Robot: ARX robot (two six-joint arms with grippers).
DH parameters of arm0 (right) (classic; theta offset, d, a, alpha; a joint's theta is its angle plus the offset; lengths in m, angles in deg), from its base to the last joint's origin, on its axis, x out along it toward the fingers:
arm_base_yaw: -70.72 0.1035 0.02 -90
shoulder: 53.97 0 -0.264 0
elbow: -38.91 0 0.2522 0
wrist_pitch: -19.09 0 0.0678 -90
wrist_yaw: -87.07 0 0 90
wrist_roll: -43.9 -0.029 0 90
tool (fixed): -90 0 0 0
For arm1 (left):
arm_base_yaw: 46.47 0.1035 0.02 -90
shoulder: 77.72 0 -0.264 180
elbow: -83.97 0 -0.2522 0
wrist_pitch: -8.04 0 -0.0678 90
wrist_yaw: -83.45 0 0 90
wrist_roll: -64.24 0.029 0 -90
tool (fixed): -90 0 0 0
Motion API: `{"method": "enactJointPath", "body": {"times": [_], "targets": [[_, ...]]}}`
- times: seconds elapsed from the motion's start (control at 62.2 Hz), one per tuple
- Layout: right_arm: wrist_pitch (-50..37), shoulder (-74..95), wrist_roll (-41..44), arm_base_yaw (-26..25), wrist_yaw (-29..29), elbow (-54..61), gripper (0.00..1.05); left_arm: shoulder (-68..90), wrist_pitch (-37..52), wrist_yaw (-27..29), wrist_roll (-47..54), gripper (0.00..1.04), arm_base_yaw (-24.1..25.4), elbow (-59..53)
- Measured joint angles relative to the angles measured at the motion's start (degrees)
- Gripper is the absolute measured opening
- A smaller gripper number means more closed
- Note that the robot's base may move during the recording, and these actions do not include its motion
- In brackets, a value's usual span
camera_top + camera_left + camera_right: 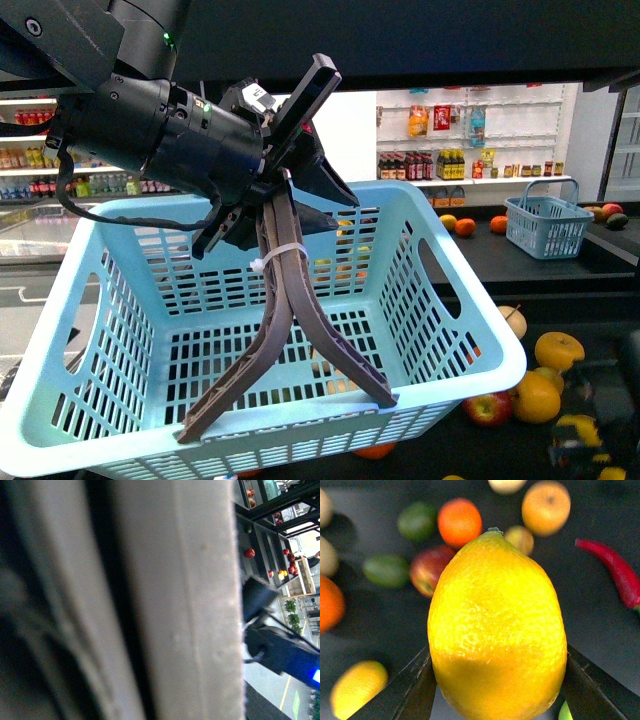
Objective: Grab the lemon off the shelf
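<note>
The lemon [495, 630], bright yellow and dimpled, fills the right wrist view. My right gripper [497, 690] is shut on it, one black finger [405, 690] pressing each side. It hangs above the shelf's dark tray [590, 610]. In the front view my left gripper [270, 195] is shut on the dark handles of a light blue basket [150, 330], which hangs in front of the black shelf [560, 300]. My right arm is only a dark blur [600, 410] at the lower right. A pale blurred surface [165, 600] fills the left wrist view, hiding the jaws.
Loose produce lies on the tray below the lemon: oranges [459, 521], a red apple [427, 570], green fruits [417, 520], a red chili [617, 572], another yellow fruit [357, 687]. A second blue basket [545, 225] stands on the shelf's upper level. White wall shelves of bottles [450, 165] are behind.
</note>
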Motion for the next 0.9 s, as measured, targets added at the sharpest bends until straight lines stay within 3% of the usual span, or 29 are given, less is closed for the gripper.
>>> {"method": "enactJointPath", "body": {"times": [0.209, 0.321, 0.611, 0.9], "targets": [[5.81, -22.38, -9.18, 5.55, -9.90, 1.25, 0.62, 0.00, 0.00, 0.00, -0.02, 0.30, -0.04, 0.00], [7.74, -26.97, -13.29, 9.81, -11.65, 1.27, 0.62, 0.00, 0.00, -0.02, -0.02, 0.30, -0.04, 0.00], [7.96, -26.75, -16.48, 20.70, -9.55, 5.07, 0.62, 0.00, 0.00, 0.00, 0.02, 0.30, -0.04, 0.00], [5.66, -21.68, -16.59, 24.94, -6.29, 5.66, 0.62, 0.00, 0.00, 0.00, 0.02, 0.30, -0.04, 0.00]]}}
